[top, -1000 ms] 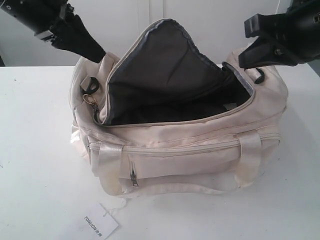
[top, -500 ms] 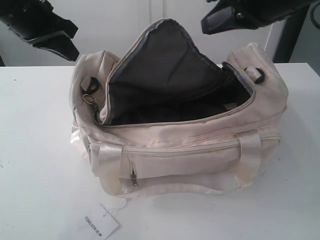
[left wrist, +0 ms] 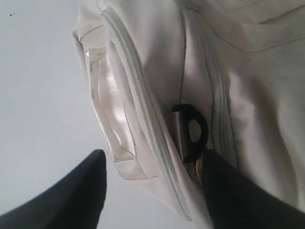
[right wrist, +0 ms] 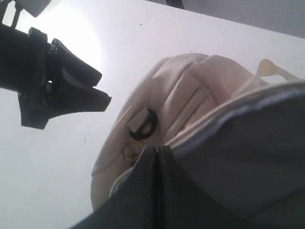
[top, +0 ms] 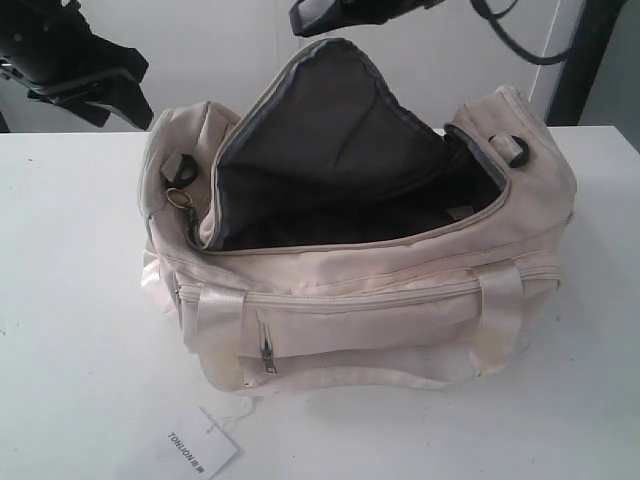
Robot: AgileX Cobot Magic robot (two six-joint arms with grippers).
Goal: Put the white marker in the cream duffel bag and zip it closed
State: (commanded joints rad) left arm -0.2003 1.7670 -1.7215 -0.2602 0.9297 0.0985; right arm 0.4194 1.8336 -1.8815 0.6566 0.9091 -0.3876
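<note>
The cream duffel bag (top: 360, 310) lies on the white table with its top zipper undone and its flap (top: 330, 130) standing up, dark grey lining showing. The white marker shows in no view. My left gripper (top: 125, 95) hovers open above and behind the bag's left end; in the left wrist view the left gripper (left wrist: 152, 191) has that end and its black D-ring (left wrist: 190, 133) between its spread fingers, without touching. My right gripper (top: 305, 18) is shut, high over the raised flap. In the right wrist view the right gripper (right wrist: 157, 157) shows nothing between its closed fingers, and the gold ring pull (right wrist: 129, 151) sits just beyond.
A white paper tag printed TONLION (top: 200, 452) lies on a string at the table's front edge. A black strap ring (top: 515, 150) sits on the bag's right end. The front zip pocket (top: 268, 355) faces the camera. A wall stands behind.
The right gripper has swung left from the bag's right end to above the raised flap. The left gripper has stayed clear of the bag's left end.
</note>
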